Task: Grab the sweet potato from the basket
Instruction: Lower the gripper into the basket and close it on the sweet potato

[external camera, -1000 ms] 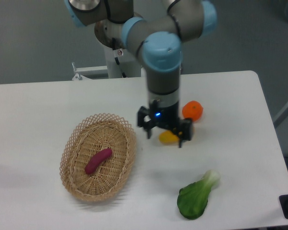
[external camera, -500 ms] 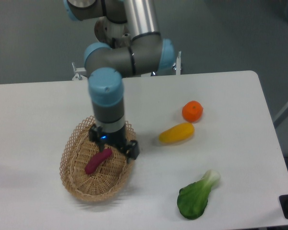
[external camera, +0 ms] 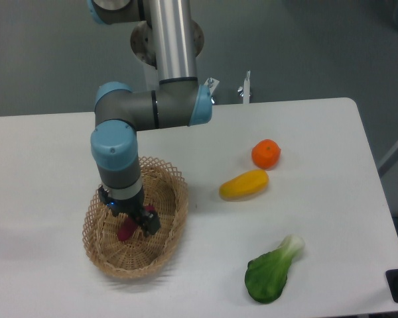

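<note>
The tan wicker basket lies on the white table at the front left. Inside it, the magenta sweet potato shows as purple patches on either side of the tool. My gripper hangs straight down into the basket, right over the sweet potato, and covers only its middle. Its dark fingers stand on either side of the tuber, still above it. The arm's blue and grey wrist hides the back of the basket.
A yellow-orange oblong vegetable lies to the right of the basket, with a round orange fruit just behind it. A green leafy bok choy lies near the front edge. The robot's base column stands at the back.
The arm swung left from above the yellow vegetable to over the basket. In the last half second the gripper dropped lower and a little left toward the sweet potato.
</note>
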`<action>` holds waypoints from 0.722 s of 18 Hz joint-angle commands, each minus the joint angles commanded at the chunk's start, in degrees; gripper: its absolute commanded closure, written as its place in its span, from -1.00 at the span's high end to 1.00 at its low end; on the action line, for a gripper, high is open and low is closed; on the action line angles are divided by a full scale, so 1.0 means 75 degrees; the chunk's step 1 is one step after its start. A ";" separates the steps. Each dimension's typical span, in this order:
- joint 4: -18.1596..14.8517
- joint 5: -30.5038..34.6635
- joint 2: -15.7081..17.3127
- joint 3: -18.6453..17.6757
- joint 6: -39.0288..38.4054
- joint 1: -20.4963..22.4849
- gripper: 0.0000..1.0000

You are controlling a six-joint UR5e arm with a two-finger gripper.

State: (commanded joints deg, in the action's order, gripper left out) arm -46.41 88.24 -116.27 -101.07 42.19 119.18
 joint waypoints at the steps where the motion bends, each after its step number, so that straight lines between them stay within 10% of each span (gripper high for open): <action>1: 0.0023 0.0012 -0.0024 -0.0012 -0.0012 0.0000 1.00; 9: 0.0129 0.0070 -0.0165 -0.0012 0.0011 -0.0012 0.95; 13: 0.0164 0.0152 -0.0141 0.0011 0.0035 0.0000 -0.37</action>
State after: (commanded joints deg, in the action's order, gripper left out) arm -45.17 89.38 -117.33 -100.99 42.45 119.18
